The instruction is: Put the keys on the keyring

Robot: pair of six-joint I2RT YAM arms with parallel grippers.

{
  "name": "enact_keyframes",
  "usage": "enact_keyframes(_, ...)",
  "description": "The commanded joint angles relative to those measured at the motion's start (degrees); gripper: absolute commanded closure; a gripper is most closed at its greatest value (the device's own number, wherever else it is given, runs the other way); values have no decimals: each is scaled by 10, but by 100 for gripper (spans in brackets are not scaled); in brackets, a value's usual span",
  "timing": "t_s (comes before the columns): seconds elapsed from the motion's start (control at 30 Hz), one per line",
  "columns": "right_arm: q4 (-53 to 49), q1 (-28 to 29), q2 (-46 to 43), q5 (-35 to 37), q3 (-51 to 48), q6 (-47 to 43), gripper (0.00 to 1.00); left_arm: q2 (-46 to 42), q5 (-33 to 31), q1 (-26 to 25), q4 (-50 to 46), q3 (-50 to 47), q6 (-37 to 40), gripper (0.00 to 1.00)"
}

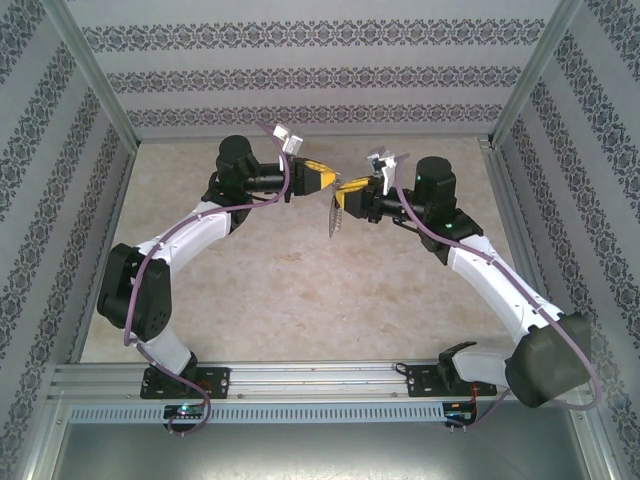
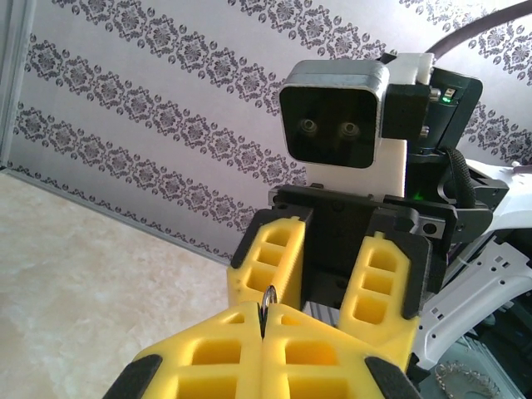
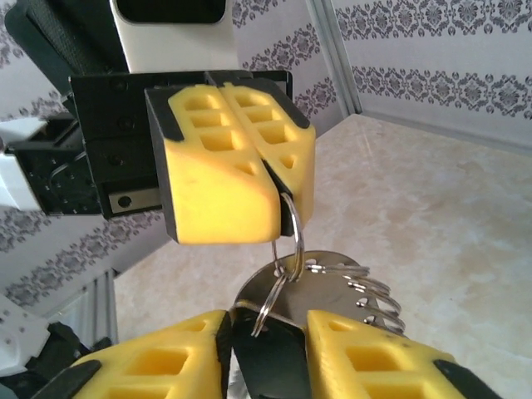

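Keyring (image 3: pixel 332 270) hangs by one small ring pinched in the jaws of the left gripper (image 3: pixel 276 195). Just below it, the right gripper (image 3: pixel 268 328) jaws are closing on the key (image 3: pixel 266 366). Threading step, I judge; next, work the key onto that ring.

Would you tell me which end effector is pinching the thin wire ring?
The left end effector, shut on the ring; the right end effector is closing on the black-headed key.

Left gripper (image 1: pixel 322 180) and right gripper (image 1: pixel 352 193) tip to tip over table (image 1: pixel 300 300), keyring (image 1: pixel 334 215) between.
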Motion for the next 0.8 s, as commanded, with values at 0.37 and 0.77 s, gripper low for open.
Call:
enact_keyframes(0.37,8,16,-7,0,-11,-8,100,-35,-17,-5,45,-10,0,100)
enact_keyframes(0.77,-41,68,17,128,27,-20,100,-49,-30,-6,62,-29,-4,100)
